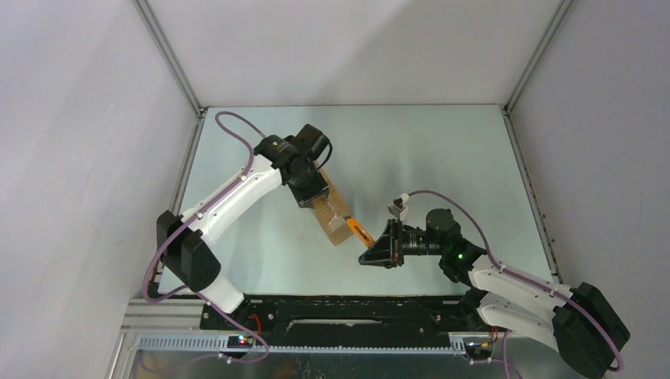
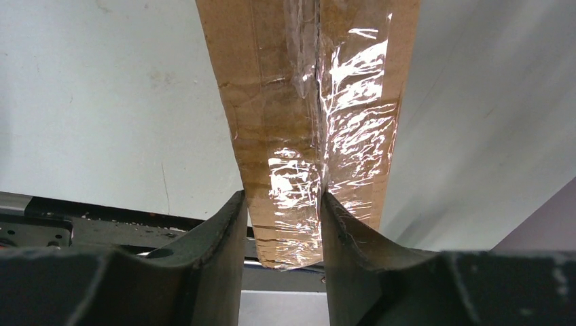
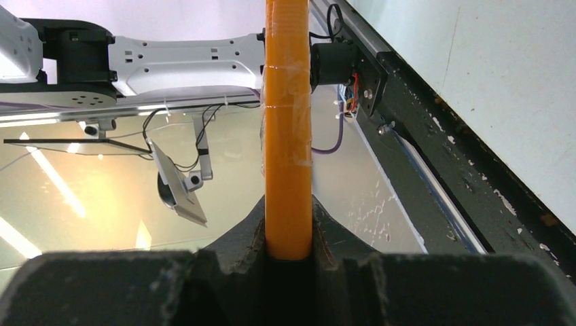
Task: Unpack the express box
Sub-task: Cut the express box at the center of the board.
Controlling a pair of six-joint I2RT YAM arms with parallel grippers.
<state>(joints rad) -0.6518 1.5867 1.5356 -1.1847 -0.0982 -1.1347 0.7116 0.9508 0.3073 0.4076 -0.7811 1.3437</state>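
Observation:
The express box (image 1: 334, 213), brown cardboard with shiny clear tape along its seam, is held tilted over the middle of the table. My left gripper (image 1: 310, 192) grips its far end. In the left wrist view the box (image 2: 306, 102) runs up between the two dark fingers, which press on either side of its end, at the left gripper (image 2: 282, 200). My right gripper (image 1: 373, 253) is shut on the slim orange utility knife (image 1: 360, 232), whose tip reaches the box's near right corner. In the right wrist view the knife (image 3: 288, 102) stands straight up out of the right gripper (image 3: 289, 204).
The pale green table (image 1: 442, 158) is walled in by white panels with metal frame posts. A black base rail (image 1: 348, 308) carrying the arm mounts runs along the near edge. Purple cables loop off both arms.

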